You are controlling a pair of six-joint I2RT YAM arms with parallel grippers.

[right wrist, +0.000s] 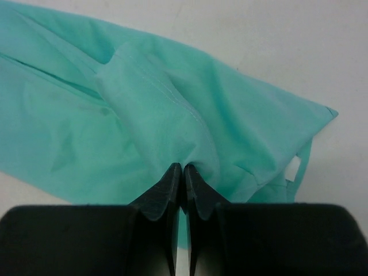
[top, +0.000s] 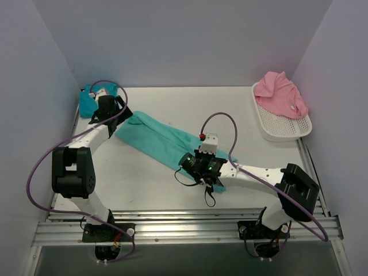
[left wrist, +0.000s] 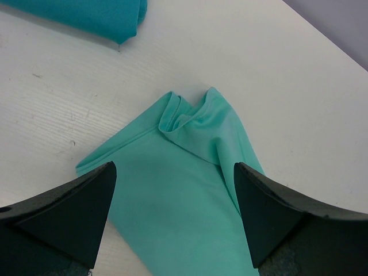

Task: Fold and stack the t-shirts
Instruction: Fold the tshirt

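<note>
The sea-green t-shirt (top: 158, 140) lies as a long folded band slanting across the table's middle. My right gripper (top: 202, 168) sits over its near right end and is shut on a pinch of its cloth (right wrist: 172, 138). My left gripper (top: 108, 111) is open over the shirt's far left end (left wrist: 190, 172), its fingers either side of the cloth, holding nothing. The darker turquoise-blue t-shirt (top: 87, 100) lies folded at the far left corner; its folded edge shows in the left wrist view (left wrist: 103, 17). The pink t-shirt (top: 280, 95) lies heaped in the basket.
A white mesh basket (top: 282, 127) stands at the far right against the wall. White enclosure walls stand at left, back and right. Purple cables loop from both arms. Metal rails run along the near table edge.
</note>
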